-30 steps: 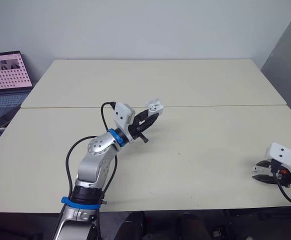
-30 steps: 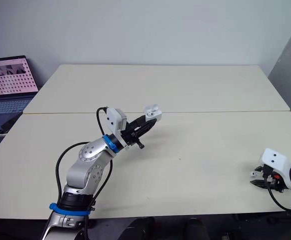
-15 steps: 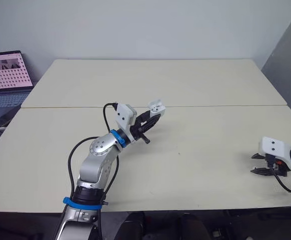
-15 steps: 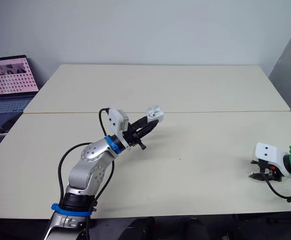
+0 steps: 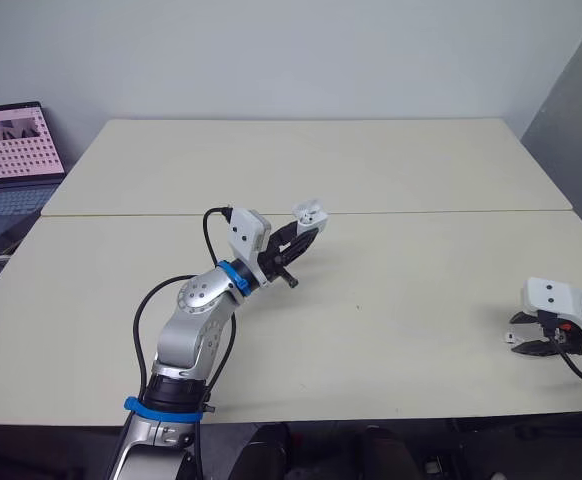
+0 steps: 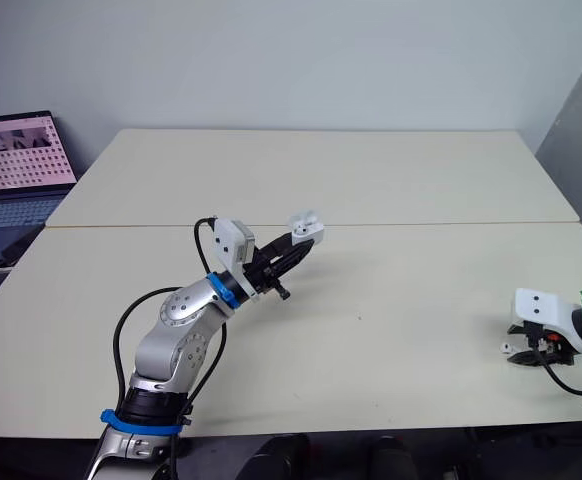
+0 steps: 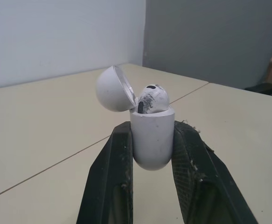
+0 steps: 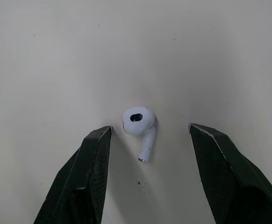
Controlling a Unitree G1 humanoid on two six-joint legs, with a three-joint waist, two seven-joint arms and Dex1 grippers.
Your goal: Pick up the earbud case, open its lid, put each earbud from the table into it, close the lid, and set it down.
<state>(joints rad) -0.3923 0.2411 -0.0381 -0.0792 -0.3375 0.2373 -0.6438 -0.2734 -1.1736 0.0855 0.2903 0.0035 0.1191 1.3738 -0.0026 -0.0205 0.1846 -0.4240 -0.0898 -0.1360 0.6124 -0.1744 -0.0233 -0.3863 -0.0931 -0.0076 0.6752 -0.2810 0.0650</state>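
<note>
**Cream table: case open in the left hand, one earbud loose under the right**

A broad cream table (image 5: 421, 170) stands before a plain pale wall. A thin seam (image 5: 451, 211) runs across it from side to side. An open laptop (image 5: 11, 160) with a pink-patterned screen sits off the table's far left side.

We see the left hand (image 5: 299, 235) raised over the middle of the table, just on the near side of the seam. Its two black fingers (image 7: 110, 177) are clamped on the glossy white earbud case (image 7: 151, 140), one pressed against each side of the body. The case is upright and clear of the table. Its rounded lid (image 7: 111, 88) is swung back on the hinge. One white earbud (image 7: 153, 98) sits inside, its head standing above the rim with dark smudges on it.

Well apart from this, near the table's front right edge, the right hand (image 5: 526, 343) is low over the surface. Its fingers are spread wide and hold nothing. Between them, on the bare table, lies the second white earbud (image 8: 139, 126), the dark opening on its head facing up and its short stem pointing back towards the wrist. It touches neither finger, though it lies somewhat nearer one than the other. We cannot tell whether the fingertips rest on the table or hang just above it.
</note>
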